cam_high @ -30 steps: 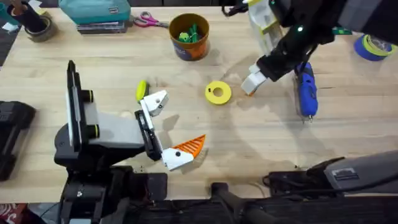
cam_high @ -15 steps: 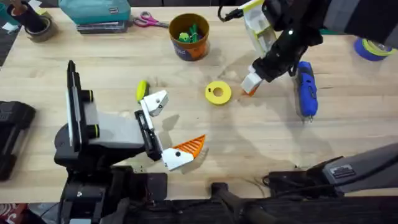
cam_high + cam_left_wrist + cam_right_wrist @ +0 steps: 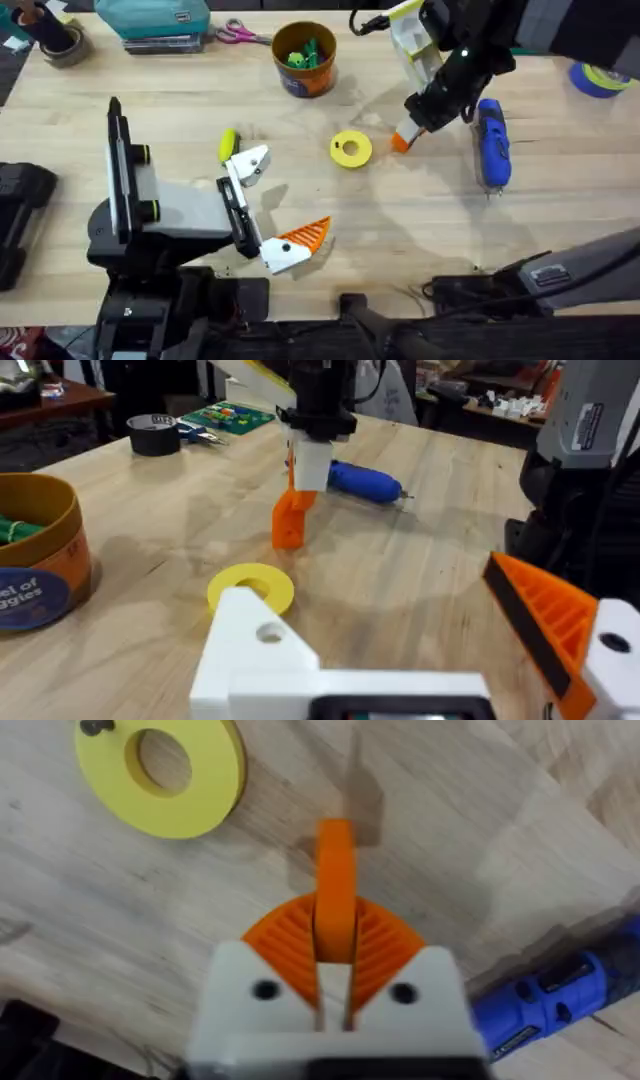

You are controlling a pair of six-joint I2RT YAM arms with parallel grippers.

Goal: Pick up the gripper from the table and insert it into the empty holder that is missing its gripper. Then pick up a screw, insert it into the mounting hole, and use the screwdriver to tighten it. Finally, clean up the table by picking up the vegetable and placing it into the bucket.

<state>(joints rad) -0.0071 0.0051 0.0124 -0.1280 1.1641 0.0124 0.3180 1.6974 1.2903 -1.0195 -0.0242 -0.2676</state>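
We see the gripper (image 3: 335, 885), a small ribbed orange wedge, clenched between the right gripper (image 3: 333, 982) fingers, its long axis apparently pointing down at the table (image 3: 420, 220), between the yellow ring (image 3: 350, 149) and the screwdriver (image 3: 492, 142). The left gripper (image 3: 275, 205) stands released.

Yellow disc (image 3: 350, 149), screwdriver (image 3: 493, 145) flank bare table (image 3: 420, 215).
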